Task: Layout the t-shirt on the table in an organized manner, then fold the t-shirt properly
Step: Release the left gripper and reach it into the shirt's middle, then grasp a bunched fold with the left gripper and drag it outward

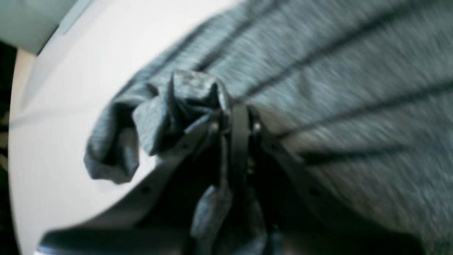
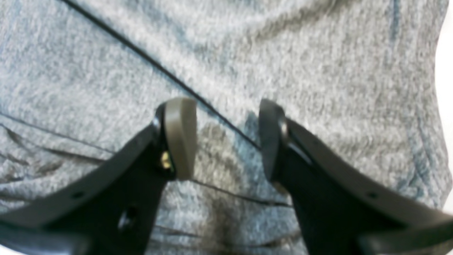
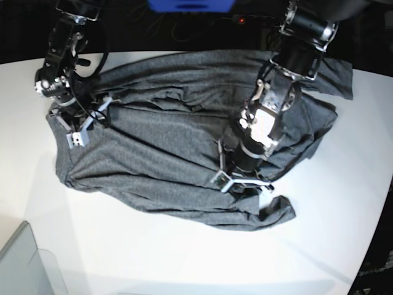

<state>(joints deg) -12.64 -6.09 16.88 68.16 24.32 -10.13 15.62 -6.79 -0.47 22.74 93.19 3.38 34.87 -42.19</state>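
Note:
The dark heather-grey t-shirt (image 3: pixel 166 147) lies spread but wrinkled across the white table (image 3: pixel 184 258). In the base view my left gripper (image 3: pixel 236 178) is near the shirt's lower right part. The left wrist view shows that gripper (image 1: pixel 235 117) shut on a bunched fold of the t-shirt (image 1: pixel 191 92), which rises off the table (image 1: pixel 70 88). My right gripper (image 3: pixel 78 132) stands at the shirt's left end. In the right wrist view the right gripper (image 2: pixel 226 138) is open well above flat t-shirt fabric (image 2: pixel 318 63), with nothing gripped between its fingers (image 2: pixel 180 138).
A translucent grey box corner (image 3: pixel 24 264) sits at the front left of the table. The table's curved edge (image 3: pixel 377 246) runs down the right side, with dark floor beyond. A blue object (image 3: pixel 190 5) and cables lie behind the table.

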